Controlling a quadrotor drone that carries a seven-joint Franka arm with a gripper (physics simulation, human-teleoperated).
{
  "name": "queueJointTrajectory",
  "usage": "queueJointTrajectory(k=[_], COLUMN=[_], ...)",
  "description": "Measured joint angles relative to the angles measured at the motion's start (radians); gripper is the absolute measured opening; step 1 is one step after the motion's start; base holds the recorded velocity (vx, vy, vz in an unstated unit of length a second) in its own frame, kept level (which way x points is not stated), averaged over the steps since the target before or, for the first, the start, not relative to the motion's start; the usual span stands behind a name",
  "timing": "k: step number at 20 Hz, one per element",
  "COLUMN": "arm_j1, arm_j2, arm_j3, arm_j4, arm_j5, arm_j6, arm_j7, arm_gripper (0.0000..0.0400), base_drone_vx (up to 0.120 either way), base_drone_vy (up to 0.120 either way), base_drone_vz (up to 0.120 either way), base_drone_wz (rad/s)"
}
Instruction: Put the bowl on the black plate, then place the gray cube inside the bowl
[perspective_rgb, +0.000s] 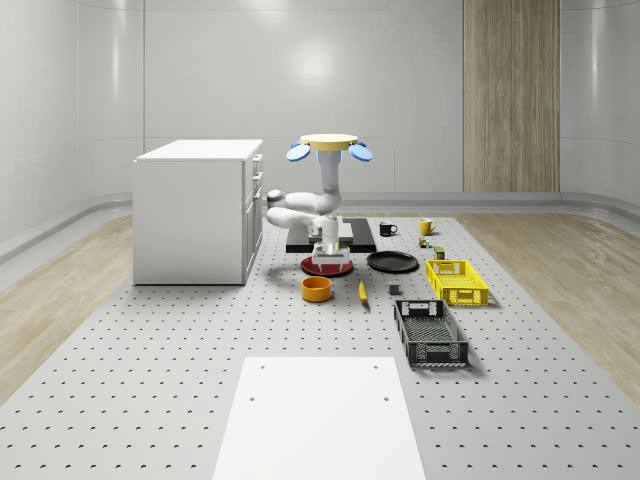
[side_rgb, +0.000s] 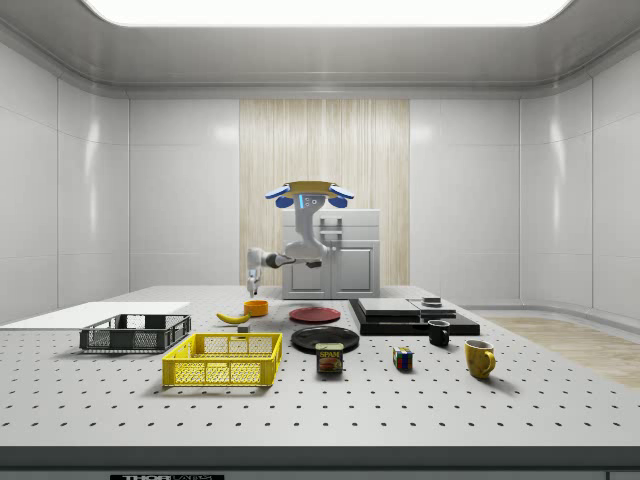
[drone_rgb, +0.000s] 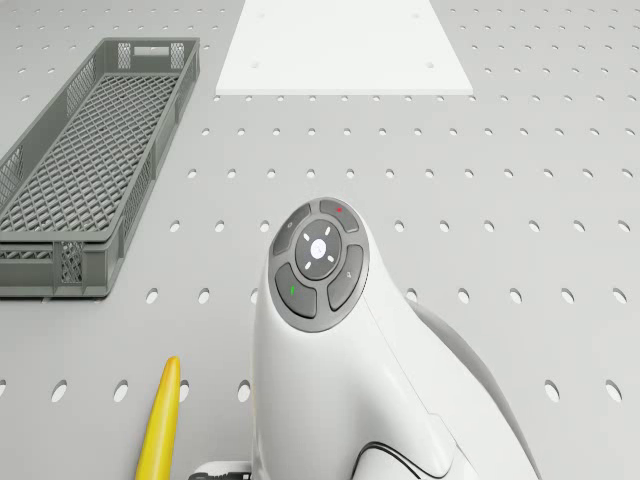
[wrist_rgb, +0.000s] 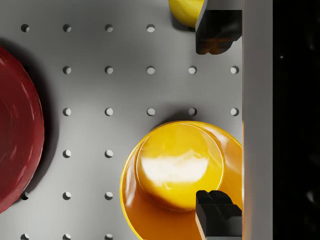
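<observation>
The orange bowl (wrist_rgb: 180, 175) sits upright on the perforated table, close below my gripper (wrist_rgb: 218, 120). The gripper is open, and one dark fingertip (wrist_rgb: 217, 210) overlaps the bowl's rim while the other stands off it near the banana's tip (wrist_rgb: 186, 12). In the side view the gripper (side_rgb: 252, 288) hangs just above the bowl (side_rgb: 256, 308). The drone (perspective_rgb: 330, 145) hovers over the red plate (perspective_rgb: 327, 266), behind the bowl (perspective_rgb: 317, 288). The black plate (perspective_rgb: 392, 262) lies on the whole-scene view's right of the red one. A small gray cube (perspective_rgb: 395, 291) rests beside the banana (perspective_rgb: 362, 291).
A white cabinet (perspective_rgb: 200, 210) stands on the whole-scene view's left. A yellow basket (perspective_rgb: 456, 281) and a gray crate (perspective_rgb: 430, 333) lie at the right front. Two mugs (perspective_rgb: 425, 226) and a black slab (perspective_rgb: 355, 235) are behind. A white sheet (perspective_rgb: 320, 420) lies in front.
</observation>
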Motion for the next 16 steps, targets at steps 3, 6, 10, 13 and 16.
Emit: queueJointTrajectory(k=[3, 6, 10, 13, 16], arm_j1=[-0.007, -0.013, -0.018, -0.023, -0.017], arm_j2=[-0.004, -0.005, -0.005, -0.003, -0.004], arm_j3=[-0.048, -0.085, -0.113, -0.137, -0.155], arm_j4=[0.012, 0.024, 0.033, 0.042, 0.05], arm_j5=[-0.044, -0.079, -0.106, -0.128, -0.145], arm_j6=[0.021, 0.036, 0.047, 0.056, 0.065], arm_j7=[-0.001, -0.001, -0.002, -0.002, -0.013], arm_gripper=[0.04, 0.04, 0.04, 0.04, 0.04], base_drone_vx=[0.0, 0.0, 0.0, 0.0, 0.0], base_drone_vy=[0.0, 0.0, 0.0, 0.0, 0.0], base_drone_vz=[0.0, -0.013, -0.1, 0.0, 0.0], base_drone_wz=[0.0, 0.0, 0.0, 0.0, 0.0])
